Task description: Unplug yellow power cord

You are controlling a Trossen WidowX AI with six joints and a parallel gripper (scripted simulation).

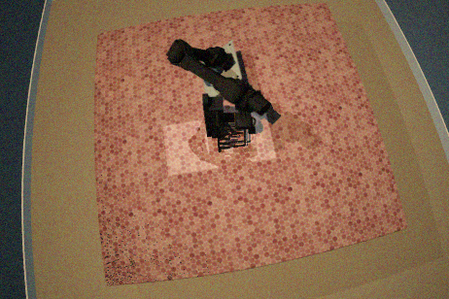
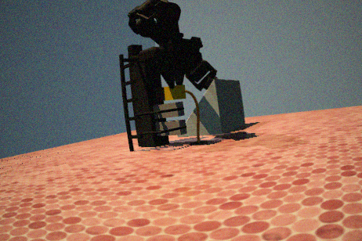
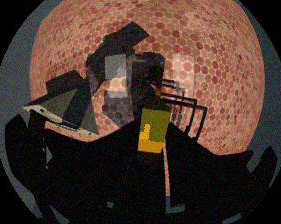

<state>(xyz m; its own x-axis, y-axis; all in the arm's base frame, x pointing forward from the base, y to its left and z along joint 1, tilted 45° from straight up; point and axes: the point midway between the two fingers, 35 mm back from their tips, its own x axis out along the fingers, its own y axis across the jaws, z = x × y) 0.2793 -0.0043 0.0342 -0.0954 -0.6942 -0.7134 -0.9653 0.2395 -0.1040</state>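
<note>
The yellow plug [image 2: 175,93] [image 3: 153,131] stands out from the upper part of the tall dark power strip [image 2: 140,106], and its socket end is hidden by dark parts. Its yellow cord [image 2: 198,117] arches out and runs down to the floor. My gripper [image 2: 176,84] [image 3: 153,124] points down from above, one fingertip on each side of the plug's top. It looks shut on the plug, with only a narrow gap showing beside the lower part in the wrist view. In the top view the arm hides the plug.
Two grey plugs [image 2: 171,109] [image 2: 172,127] sit below the yellow one. A ladder-like frame of thin dark rods [image 2: 125,102] [image 3: 205,122] stands close beside the strip. A large grey block [image 2: 231,106] stands on the other side. The floor has a pink dotted pattern.
</note>
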